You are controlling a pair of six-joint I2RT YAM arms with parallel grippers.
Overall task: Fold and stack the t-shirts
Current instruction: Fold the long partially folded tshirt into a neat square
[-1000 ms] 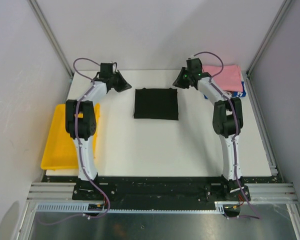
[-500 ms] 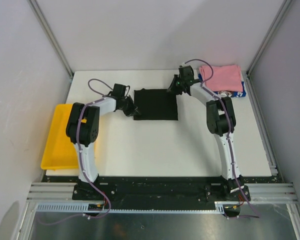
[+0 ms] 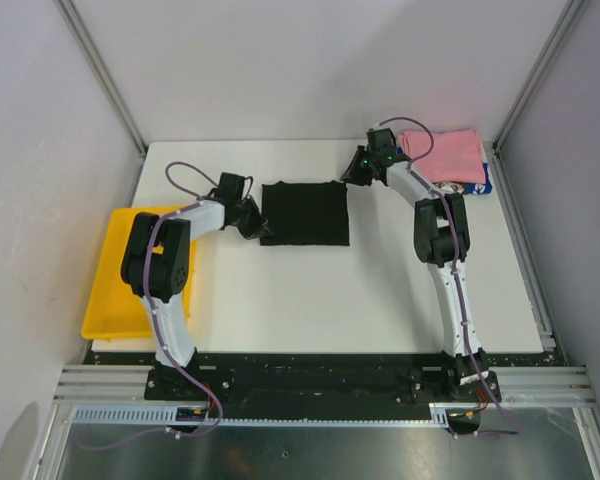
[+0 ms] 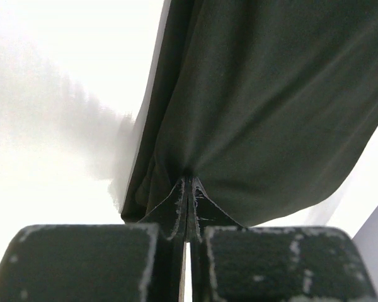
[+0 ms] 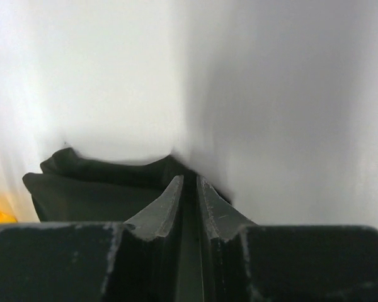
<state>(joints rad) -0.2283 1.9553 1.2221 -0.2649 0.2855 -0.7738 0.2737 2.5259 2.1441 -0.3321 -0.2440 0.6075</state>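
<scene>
A black t-shirt [image 3: 305,213], folded into a square, lies at the middle of the white table [image 3: 310,300]. My left gripper [image 3: 263,230] is at its near left corner. In the left wrist view that gripper [image 4: 189,182] is shut on the dark cloth [image 4: 271,94], which puckers at the fingertips. My right gripper [image 3: 350,180] is at the far right corner. In the right wrist view it [image 5: 189,179] is slightly open at the black shirt's [image 5: 94,189] edge, with cloth below the fingers. A pink t-shirt [image 3: 445,153] lies folded at the back right on a blue-and-white one [image 3: 478,186].
A yellow tray [image 3: 115,290] sits at the table's left edge, beside the left arm's base. Metal frame posts and grey walls close in the table at the back and on both sides.
Both arms came down from the back onto the black shirt. The left gripper closed on its near left corner, the right reached the far right corner. The shirt shifted slightly left.
</scene>
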